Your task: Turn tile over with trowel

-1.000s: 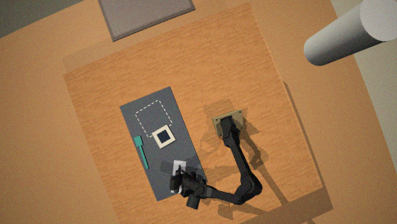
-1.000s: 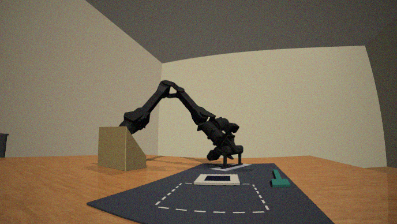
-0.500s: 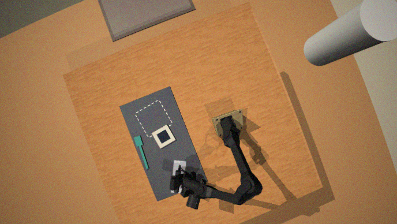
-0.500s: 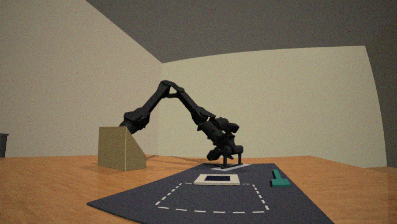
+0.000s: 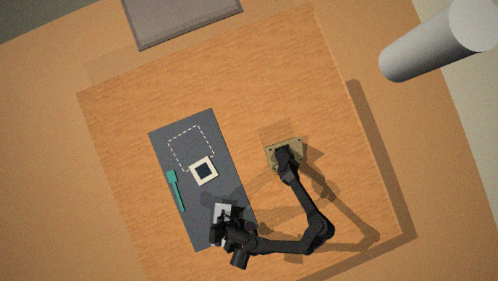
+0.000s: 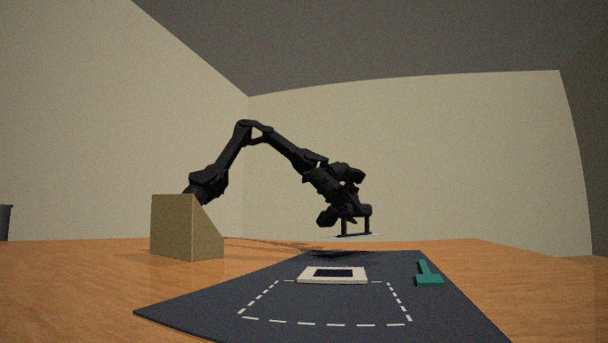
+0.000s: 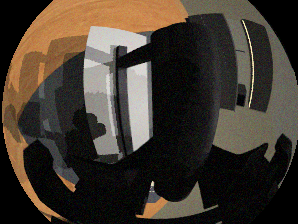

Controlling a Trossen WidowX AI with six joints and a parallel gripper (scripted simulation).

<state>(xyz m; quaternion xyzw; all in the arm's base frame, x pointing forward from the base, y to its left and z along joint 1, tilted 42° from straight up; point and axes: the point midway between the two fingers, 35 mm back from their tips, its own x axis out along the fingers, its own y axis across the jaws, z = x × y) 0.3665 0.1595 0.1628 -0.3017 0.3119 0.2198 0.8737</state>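
Observation:
The trowel, a light grey plate [image 5: 218, 208] [image 6: 353, 235] [image 7: 101, 41] with a thick black handle [image 7: 185, 100], is held a little above the far part of the mat. My gripper [image 5: 219, 233] [image 6: 351, 208] [image 7: 173, 139] is shut on the handle. In the exterior view the plate hangs nearly level below two posts. The cream tile [image 5: 195, 175] [image 6: 332, 274] lies flat on the dark mat [image 5: 229, 174] [image 6: 190, 302], its dark square mark facing up. It covers part of one side of the dashed outline [image 5: 197, 125] [image 6: 336, 325] and lies mostly outside it.
A green flat-headed tool [image 5: 171, 176] [image 6: 429, 280] lies along the mat's edge beside the tile. The arm's tan base block [image 5: 269, 157] [image 6: 172, 227] stands on the wooden table [image 5: 253, 90] [image 6: 66, 274]. A large grey cylinder [image 5: 423, 54] shows at upper right in the top view.

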